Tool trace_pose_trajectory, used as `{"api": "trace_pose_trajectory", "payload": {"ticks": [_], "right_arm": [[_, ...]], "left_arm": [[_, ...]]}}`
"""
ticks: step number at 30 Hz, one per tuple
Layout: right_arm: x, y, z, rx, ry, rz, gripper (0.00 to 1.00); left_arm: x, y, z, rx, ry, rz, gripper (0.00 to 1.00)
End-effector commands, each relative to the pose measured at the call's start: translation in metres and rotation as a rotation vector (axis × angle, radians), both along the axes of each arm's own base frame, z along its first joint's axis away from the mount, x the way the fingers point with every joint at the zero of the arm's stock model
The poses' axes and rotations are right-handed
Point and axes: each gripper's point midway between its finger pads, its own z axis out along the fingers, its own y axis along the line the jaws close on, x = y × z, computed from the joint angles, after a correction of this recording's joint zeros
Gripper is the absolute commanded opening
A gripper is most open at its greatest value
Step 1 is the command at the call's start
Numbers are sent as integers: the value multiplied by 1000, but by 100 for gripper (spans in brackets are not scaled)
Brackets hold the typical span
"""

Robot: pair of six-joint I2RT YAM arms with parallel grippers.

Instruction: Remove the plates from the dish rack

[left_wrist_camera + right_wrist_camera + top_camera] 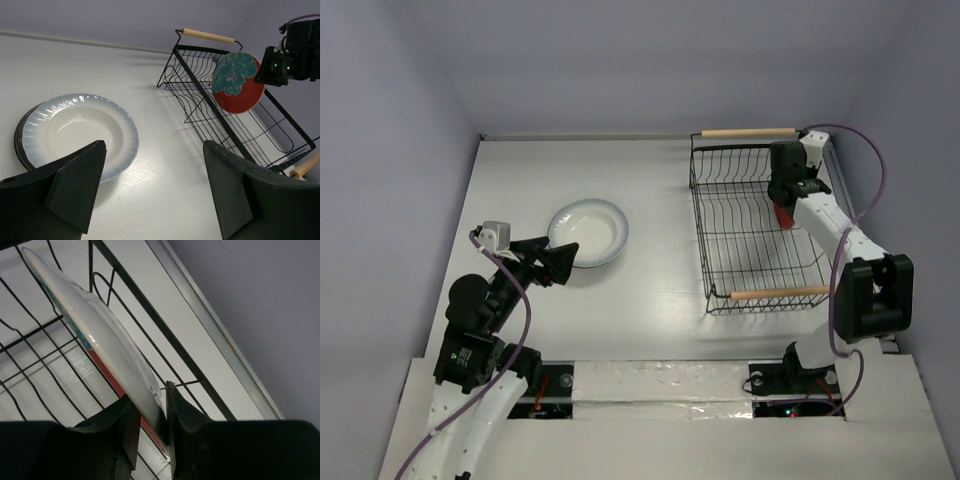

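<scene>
Right gripper (162,395) clamps the red plate (100,345) at the dish rack (699,215) right edge; left gripper (155,145) released. Next, probably: lower it into the rack and let go.

My right fingers (190,420) matt black plastic, red plate (105,340) glossy glazed ceramic, its underside smooth and pale, dish rack (701,230) thin black-coated wire, handles (748,132) bare pale wood, white plate (75,132) shiny with a fluted rim, table (650,300) matt white, faintly grained.

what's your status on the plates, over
Left gripper open, empty, beside the white plate. Right gripper clamped on the red plate by its rim, at the rack. Path above the rack looks clear.
</scene>
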Motion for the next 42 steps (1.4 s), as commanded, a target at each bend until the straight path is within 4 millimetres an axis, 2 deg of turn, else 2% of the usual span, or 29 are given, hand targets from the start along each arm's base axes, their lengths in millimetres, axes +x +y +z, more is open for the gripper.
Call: {"api": "trace_pose_trajectory", "payload": {"ticks": [1, 4, 7, 11, 18, 23, 24, 28, 29, 32, 33, 37, 42], "right_arm": [[1, 3, 60, -65, -118, -29, 0], [-5, 9, 84, -111, -123, -23, 0], [-14, 6, 103, -141, -135, -40, 0], [-35, 6, 143, -116, -235, -28, 0], [-54, 36, 192, 92, -453, 162, 0], [-66, 55, 210, 198, -552, 284, 0], [-67, 57, 209, 203, -552, 293, 0], [-68, 56, 182, 219, -485, 267, 0], [-68, 59, 167, 228, -478, 283, 0], [-62, 74, 141, 276, -441, 341, 0], [-55, 86, 119, 306, -380, 383, 0], [-46, 107, 72, 370, -263, 452, 0], [-47, 121, 36, 429, -178, 487, 0]], "left_arm": [[-1, -2, 14, -16, -56, -11, 76], [-1, -1, 14, -19, -58, -6, 76], [-1, -1, 13, -16, -55, -6, 76], [0, -2, 12, -15, -48, -8, 76], [3, -2, 9, -9, -34, -5, 76], [4, -2, 9, -10, -32, -2, 76], [4, -2, 8, -8, -30, -3, 76], [6, -1, 7, -7, -25, 5, 76], [6, -1, 7, -7, -25, 5, 76], [6, -1, 8, -7, -27, 2, 76], [6, -1, 8, -7, -27, 2, 76], [5, -1, 7, -7, -28, 3, 76], [4, -1, 8, -7, -33, 0, 76]]}}
